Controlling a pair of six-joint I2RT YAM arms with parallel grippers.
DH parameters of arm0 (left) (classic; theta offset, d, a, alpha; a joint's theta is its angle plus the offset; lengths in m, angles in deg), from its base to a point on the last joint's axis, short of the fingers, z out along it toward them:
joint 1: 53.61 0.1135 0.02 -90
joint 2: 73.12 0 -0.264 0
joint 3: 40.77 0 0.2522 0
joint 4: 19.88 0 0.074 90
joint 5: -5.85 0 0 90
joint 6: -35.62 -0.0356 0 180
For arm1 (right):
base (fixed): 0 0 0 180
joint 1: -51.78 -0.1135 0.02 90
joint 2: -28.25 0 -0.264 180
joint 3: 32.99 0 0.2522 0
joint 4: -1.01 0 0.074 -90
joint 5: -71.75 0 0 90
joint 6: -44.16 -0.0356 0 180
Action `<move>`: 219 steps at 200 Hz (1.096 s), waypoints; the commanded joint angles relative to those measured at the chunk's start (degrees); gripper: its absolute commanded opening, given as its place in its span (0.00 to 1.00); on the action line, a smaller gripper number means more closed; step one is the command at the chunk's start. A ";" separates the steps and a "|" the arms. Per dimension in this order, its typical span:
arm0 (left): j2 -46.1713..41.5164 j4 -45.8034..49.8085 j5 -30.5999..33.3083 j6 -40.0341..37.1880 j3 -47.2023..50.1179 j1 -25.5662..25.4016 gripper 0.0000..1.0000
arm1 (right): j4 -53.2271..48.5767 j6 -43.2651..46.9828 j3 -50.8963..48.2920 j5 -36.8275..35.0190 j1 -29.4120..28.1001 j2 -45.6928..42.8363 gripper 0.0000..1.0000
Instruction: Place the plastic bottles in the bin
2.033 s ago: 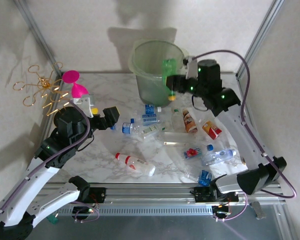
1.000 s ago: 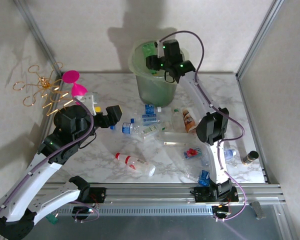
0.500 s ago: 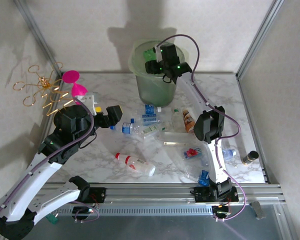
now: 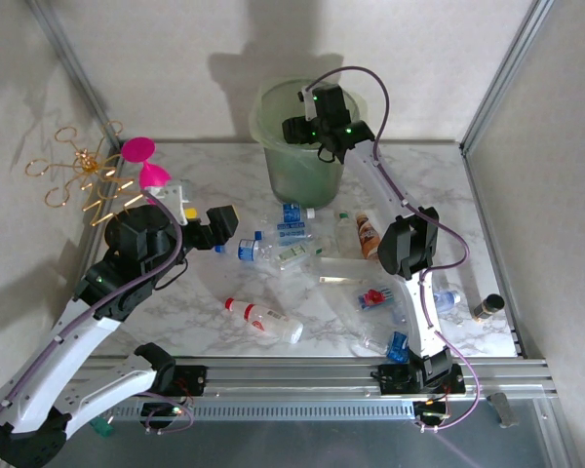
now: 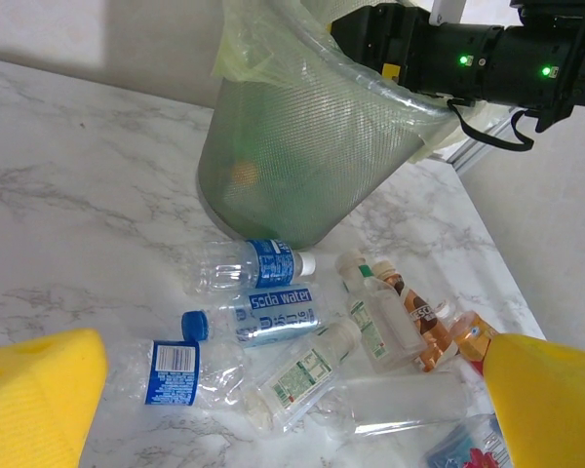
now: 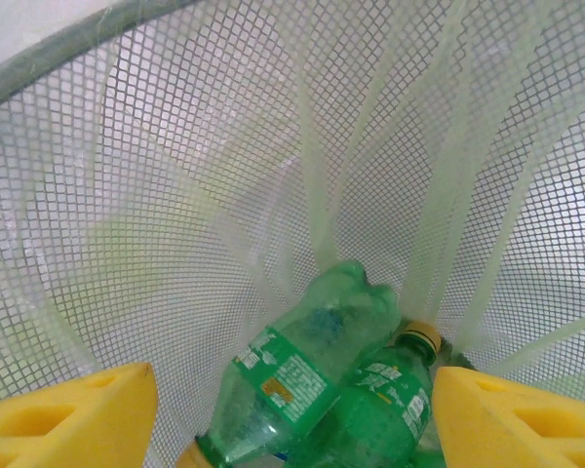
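Your right hand (image 6: 292,417) hangs in the mouth of the bin (image 4: 291,174), fingers parted and gripping nothing. Two green bottles (image 6: 307,375) lie at the bottom directly beneath it, touching each other and clear of the fingers. I judge the drop step done for this load. Your left hand (image 5: 292,398) stands wide open above the desk (image 5: 78,175), empty, with the clear bottles (image 5: 258,265) scattered below it, near the bin's foot. The next move calls for lifting the right hand clear of the bin, then closing one hand on a desk bottle.
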 commanded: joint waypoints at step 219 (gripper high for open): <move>-1.89 -6.84 -6.44 0.80 5.26 -0.31 0.99 | -15.96 -33.35 -54.77 -6.59 -1.52 -62.92 0.85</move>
